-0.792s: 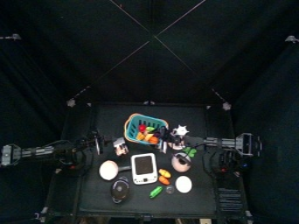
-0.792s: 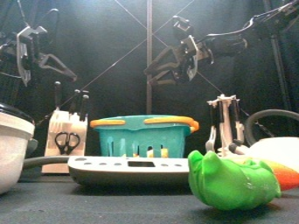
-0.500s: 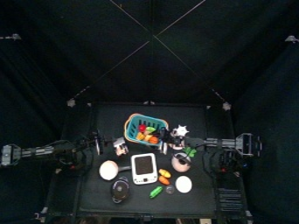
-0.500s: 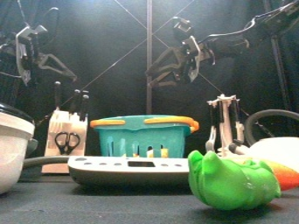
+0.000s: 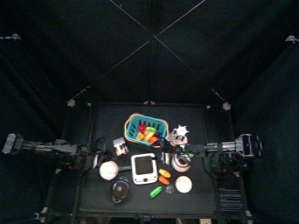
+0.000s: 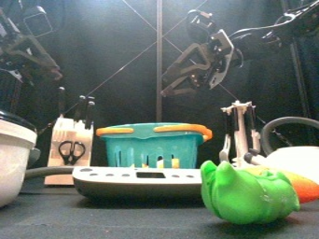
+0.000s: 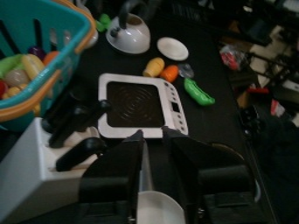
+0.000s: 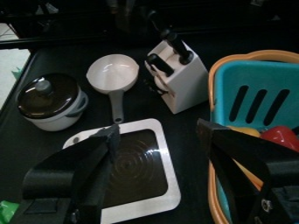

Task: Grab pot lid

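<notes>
- In the top view the pot lid can be picked out, though everything on the table (image 5: 201, 206) is small, and the arms cover part of the middle row.
- The clearest sight of the task's thing is in the right wrist view: a pot (image 8: 51, 100) at the left of the frame, its dark pot lid (image 8: 47, 92) sitting on it with a small knob on top, nothing touching it.
- The right gripper (image 8: 158, 179) fills the bottom of that frame with its jaws spread wide and nothing between them; the lid lies up and to the left of them, well apart.
- Between the jaws lies a white cooktop with a dark square plate.
- Above the cooktop, at the frame's centre, a white saucepan (image 8: 114, 75) has its handle pointing down at the cooktop, and a white knife block (image 8: 177, 77) stands beside it.
- A teal basket (image 8: 260, 96) is cut off by the right edge.
- In the left wrist view the left gripper (image 7: 146, 166) is blurred at the bottom edge; its jaws stand apart, empty.
- In the front view a green toy (image 6: 249, 193) at lower right is near and large, hiding what stands behind it, and the white pot (image 6: 15, 154) is cut off at the left edge.
</notes>
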Tool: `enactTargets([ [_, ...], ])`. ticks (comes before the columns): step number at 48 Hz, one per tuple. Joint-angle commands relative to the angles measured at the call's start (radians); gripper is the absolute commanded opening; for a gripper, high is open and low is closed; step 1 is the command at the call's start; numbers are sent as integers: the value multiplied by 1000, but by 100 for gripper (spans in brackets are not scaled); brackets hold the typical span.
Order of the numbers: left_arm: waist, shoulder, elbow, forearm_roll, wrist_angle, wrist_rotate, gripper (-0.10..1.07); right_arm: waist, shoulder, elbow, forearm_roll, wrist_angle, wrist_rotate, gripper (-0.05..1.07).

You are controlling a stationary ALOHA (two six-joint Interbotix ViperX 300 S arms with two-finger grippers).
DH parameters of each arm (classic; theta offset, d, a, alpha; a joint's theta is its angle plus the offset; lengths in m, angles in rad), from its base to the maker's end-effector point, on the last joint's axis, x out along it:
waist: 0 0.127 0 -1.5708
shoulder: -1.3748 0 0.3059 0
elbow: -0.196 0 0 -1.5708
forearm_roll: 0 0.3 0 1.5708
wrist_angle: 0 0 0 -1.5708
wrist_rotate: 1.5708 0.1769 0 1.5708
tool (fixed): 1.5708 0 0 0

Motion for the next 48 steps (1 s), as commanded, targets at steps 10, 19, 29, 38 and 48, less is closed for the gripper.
enactTargets([
  [10, -124, 5, -60, 12, 74, 5, 78, 18, -18, 0, 44, -6, 2, 100],
  [19, -204, 61, -61, 18, 29, 0, 80, 31, -12, 14, 58, -6, 2, 100],
  [29, -265, 210, -114, 77, -35, 6, 95, 25, -11, 38, 72, -5, 2, 100],
  [38, -322, 295, -114, 126, -74, 0, 102, 25, -9, 48, 86, -6, 2, 100],
  [48, -419, 364, -103, 161, -204, 5, 101, 21, -3, 51, 91, -5, 2, 100],
])
